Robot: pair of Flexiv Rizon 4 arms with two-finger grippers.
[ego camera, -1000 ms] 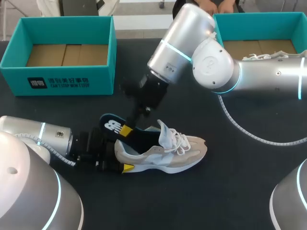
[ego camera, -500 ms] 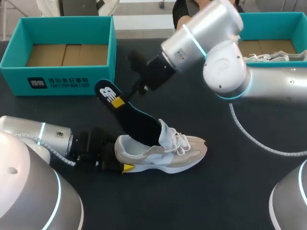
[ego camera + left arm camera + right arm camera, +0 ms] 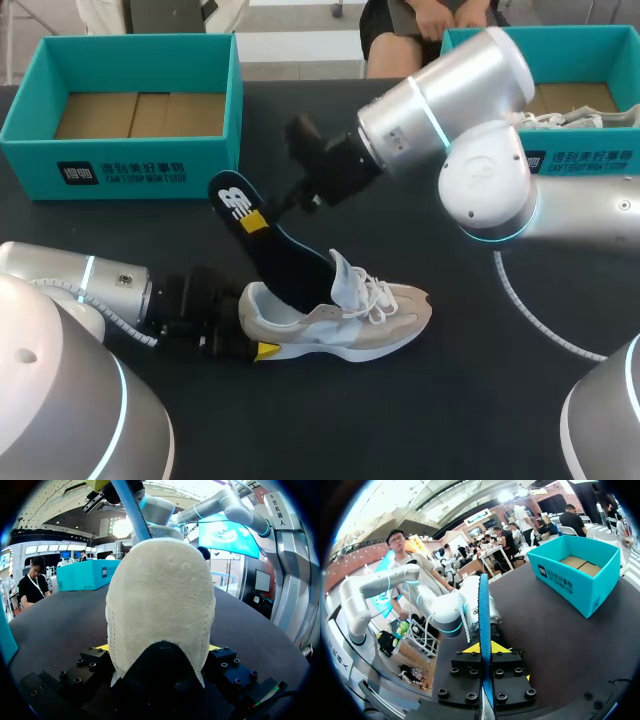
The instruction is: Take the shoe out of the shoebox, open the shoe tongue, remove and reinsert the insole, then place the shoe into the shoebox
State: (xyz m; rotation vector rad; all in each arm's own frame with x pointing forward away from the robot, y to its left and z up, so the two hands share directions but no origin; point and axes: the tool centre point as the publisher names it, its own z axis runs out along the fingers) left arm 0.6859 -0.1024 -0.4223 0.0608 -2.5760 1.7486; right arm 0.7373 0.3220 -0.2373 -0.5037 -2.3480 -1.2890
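A beige and white sneaker (image 3: 350, 318) stands upright on the dark table. My left gripper (image 3: 251, 325) is shut on its heel, one yellow tip (image 3: 266, 350) showing beneath it. In the left wrist view the heel (image 3: 160, 595) fills the space between the fingers of the left gripper (image 3: 159, 648). My right gripper (image 3: 262, 218) is shut on the dark blue insole (image 3: 285, 262), near its heel end. The insole slants up and back out of the shoe's opening, its front end still inside. In the right wrist view the insole (image 3: 484, 605) stands edge-on in the right gripper (image 3: 484, 648).
An open teal shoebox (image 3: 130, 160) with a brown floor stands at the back left. A second teal box (image 3: 585, 160) at the back right holds another shoe (image 3: 545, 120). A white coiled cable (image 3: 545, 310) hangs from my right arm to the right of the sneaker.
My right gripper has risen and drawn the insole up and back out of the shoe, the arm swinging toward the back right. Shoe and left gripper have not moved.
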